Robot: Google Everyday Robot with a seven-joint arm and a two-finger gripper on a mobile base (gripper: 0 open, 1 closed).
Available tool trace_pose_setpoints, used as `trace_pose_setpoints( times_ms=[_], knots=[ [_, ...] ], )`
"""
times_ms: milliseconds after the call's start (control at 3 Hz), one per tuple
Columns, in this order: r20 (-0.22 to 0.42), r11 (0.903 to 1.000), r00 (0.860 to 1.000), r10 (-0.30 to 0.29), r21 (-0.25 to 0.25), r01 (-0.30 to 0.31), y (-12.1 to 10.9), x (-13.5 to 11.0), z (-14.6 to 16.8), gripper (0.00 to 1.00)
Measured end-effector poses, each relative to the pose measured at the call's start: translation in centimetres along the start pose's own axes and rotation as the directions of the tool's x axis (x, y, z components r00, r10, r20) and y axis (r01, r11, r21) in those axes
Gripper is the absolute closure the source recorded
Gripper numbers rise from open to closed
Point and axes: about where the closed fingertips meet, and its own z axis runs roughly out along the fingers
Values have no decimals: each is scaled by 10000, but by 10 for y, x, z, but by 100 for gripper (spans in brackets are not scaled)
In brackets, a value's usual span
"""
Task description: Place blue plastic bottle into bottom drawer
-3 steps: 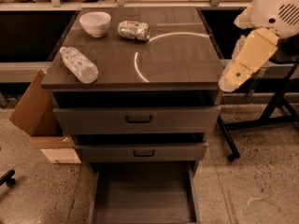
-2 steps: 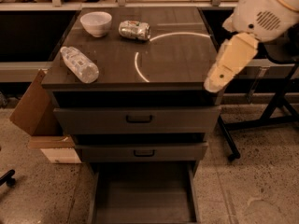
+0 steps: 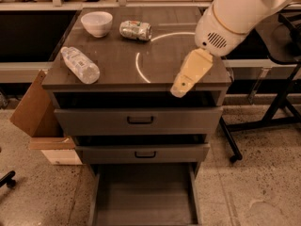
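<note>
The end effector (image 3: 180, 88), its grip state indiscernible, should be brought left over the bench (image 3: 117, 67) and centred across the blue plastic bottle (image 3: 80, 65).

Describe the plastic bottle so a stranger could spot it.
On the dark cabinet top above the drawers, the bottle lies on its side near the left front edge, opposite the gripper over the right front corner. Unlike the white bowl and crushed silver can behind it, it is clear with a pale label.
</note>
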Motion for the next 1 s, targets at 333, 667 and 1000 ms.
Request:
trace_pose_setpoints(
  times_ms=[333,667,1000],
  knots=[
    [594,9997,9979,257,21,-258,9,-18,40,0],
    [595,9997,9979,257,21,-259,9,-18,40,0],
    [843,9980,9952,498,341,-528,4,-36,55,0]
  ],
)
